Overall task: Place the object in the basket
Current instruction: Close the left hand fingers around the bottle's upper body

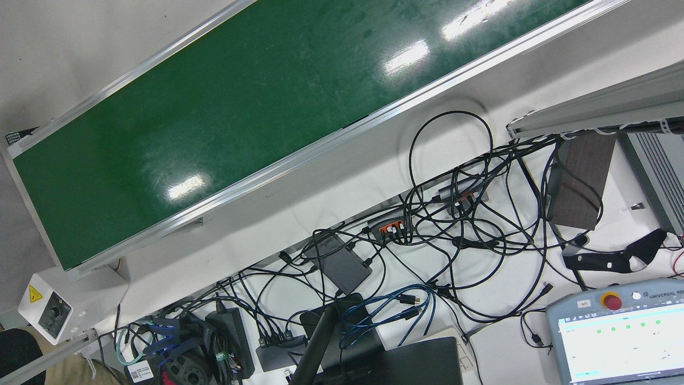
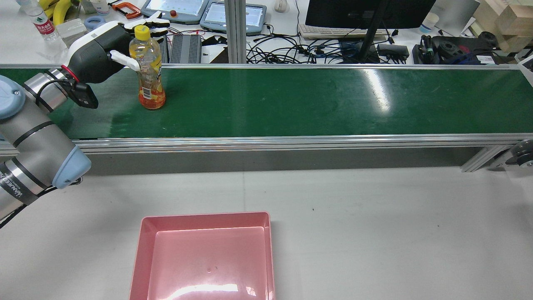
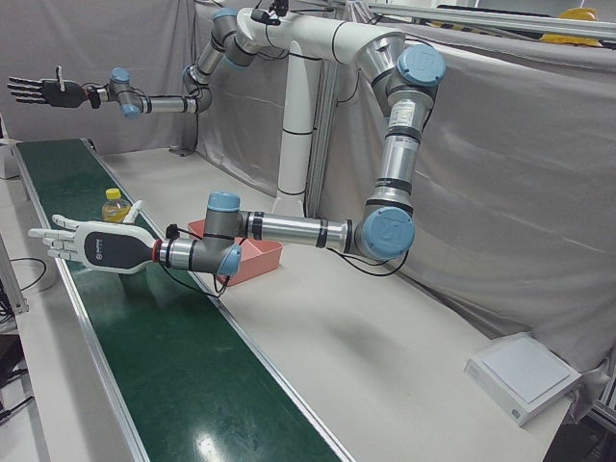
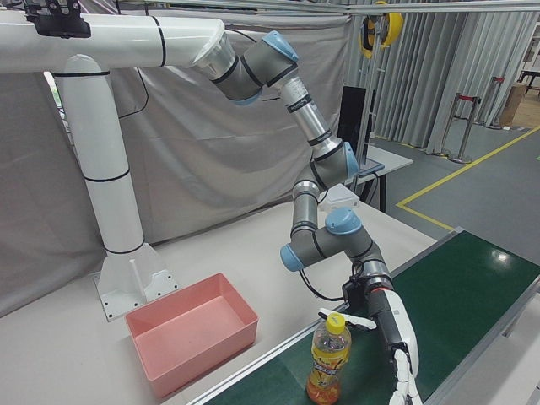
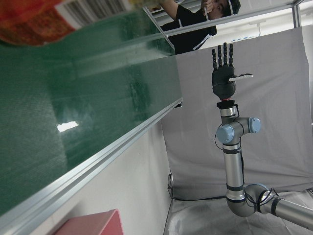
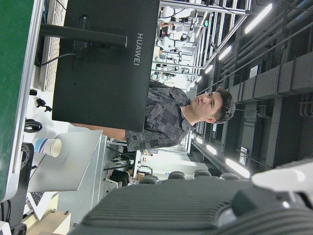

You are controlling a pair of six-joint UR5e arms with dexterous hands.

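Observation:
A clear bottle of orange drink with a yellow cap (image 2: pixel 150 71) stands upright on the green conveyor belt (image 2: pixel 291 100) near its left end. My white left hand (image 2: pixel 100 48) is open just beside it. The thumb lies at the bottle's side and the fingers (image 2: pixel 155 26) spread behind the cap. The same bottle (image 4: pixel 329 361) and left hand (image 4: pixel 395 337) show in the right-front view. The pink basket (image 2: pixel 143 250) sits empty on the grey table in front of the belt. My black right hand (image 3: pixel 43 91) is raised high over the belt's far end, open and holding nothing.
Aluminium rails (image 2: pixel 291 141) edge the belt. Behind it are a monitor (image 2: pixel 366 12), teach pendants (image 2: pixel 233 11), cables and a water bottle (image 2: pixel 41 23). A person (image 5: pixel 195 24) stands beyond the belt. The basket (image 4: pixel 207 354) lies near the white arm pedestal (image 4: pixel 126 278).

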